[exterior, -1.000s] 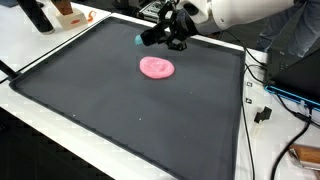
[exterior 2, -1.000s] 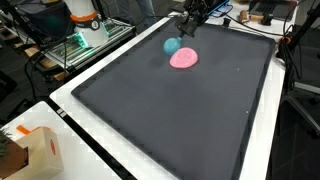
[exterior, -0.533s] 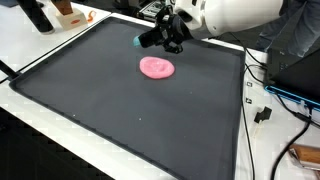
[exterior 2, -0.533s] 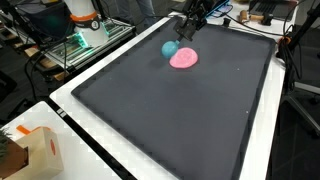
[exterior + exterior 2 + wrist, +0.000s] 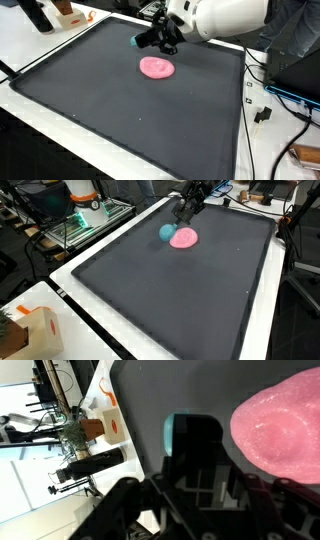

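One teal ball (image 5: 166,232) held in the gripper (image 5: 184,216)
The teal ball is up above the black mat (image 5: 150,295) near its far edge, just beside a flat pink disc (image 5: 184,238). Being round, it has no long axis to line up with. In both exterior views the gripper holds it at the finger tips. In the wrist view the ball (image 5: 195,438) lies straight ahead, with the disc off to one side. The jaws are closed on the ball, but how far open they stand I cannot tell.

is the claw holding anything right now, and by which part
Yes: the teal ball, held at the claw tips, but by which part of the ball I cannot tell.
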`<state>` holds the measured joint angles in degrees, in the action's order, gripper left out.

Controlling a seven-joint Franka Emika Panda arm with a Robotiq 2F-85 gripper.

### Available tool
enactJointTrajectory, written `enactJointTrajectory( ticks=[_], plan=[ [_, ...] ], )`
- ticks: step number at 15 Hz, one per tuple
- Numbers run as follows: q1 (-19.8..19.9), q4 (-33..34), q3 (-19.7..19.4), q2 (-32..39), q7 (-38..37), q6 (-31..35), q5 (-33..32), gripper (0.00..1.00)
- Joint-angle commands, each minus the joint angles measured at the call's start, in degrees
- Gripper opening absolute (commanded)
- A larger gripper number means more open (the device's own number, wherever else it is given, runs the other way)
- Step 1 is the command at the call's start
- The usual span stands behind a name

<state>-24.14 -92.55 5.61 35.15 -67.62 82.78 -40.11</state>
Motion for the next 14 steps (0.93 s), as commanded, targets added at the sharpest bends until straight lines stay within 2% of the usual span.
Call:
enactJointTrajectory(
  ticks=[1, 8, 14],
  plan=[
    [0.24, 0.74, -0.42, 0.88, 0.05, -1.03, -0.62, 0.26],
    [1.91, -1.04, -0.27, -0.31, 5.75, 2.68, -1.63, 0.26],
    [3.78, -3.27, -0.05, -3.08, 11.96, 10.46, -2.4, 0.26]
  ],
)
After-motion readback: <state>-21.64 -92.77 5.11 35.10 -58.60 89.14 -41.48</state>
